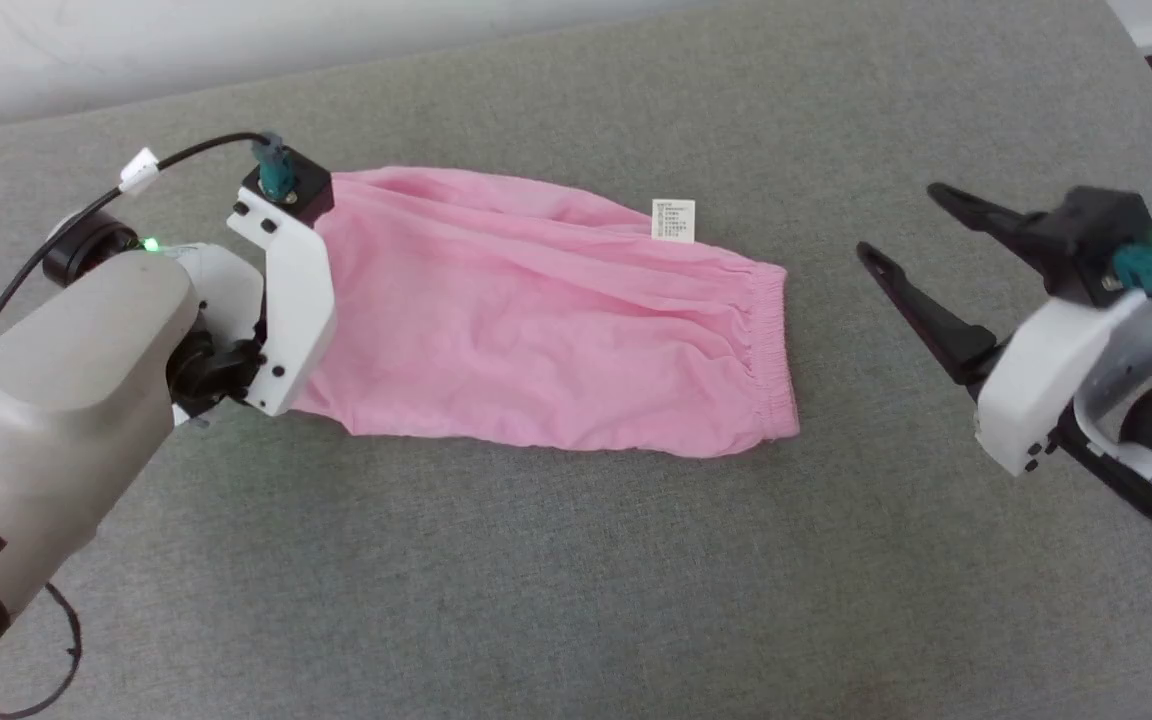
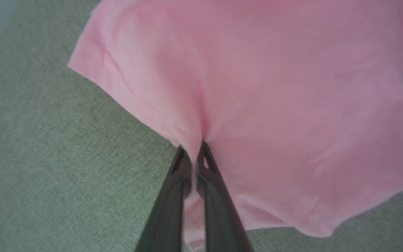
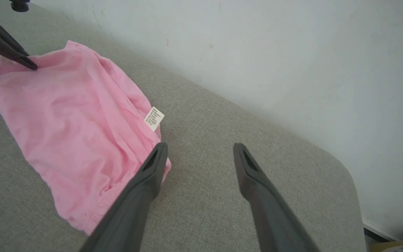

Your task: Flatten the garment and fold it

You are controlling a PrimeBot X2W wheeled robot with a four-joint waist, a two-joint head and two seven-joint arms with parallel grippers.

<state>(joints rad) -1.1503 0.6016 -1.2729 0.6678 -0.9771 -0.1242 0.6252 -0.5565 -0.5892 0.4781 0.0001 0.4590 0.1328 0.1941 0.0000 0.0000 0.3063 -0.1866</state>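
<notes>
One end of the small, thin, light pink cloth garment [image 1: 536,320], which lies spread but a little wrinkled across the middle of the grey fabric-covered table [image 1: 576,600], is pinched by the left claw [image 2: 192,154]. Its two dark fingers are closed tight on a fold of the plain hemmed edge, probably so that the cloth can be pulled flat or that end carried over. The right claw [image 1: 896,222] hangs wide open near the gathered, ruffled end, holding nothing, and seems ready to take that side.
</notes>
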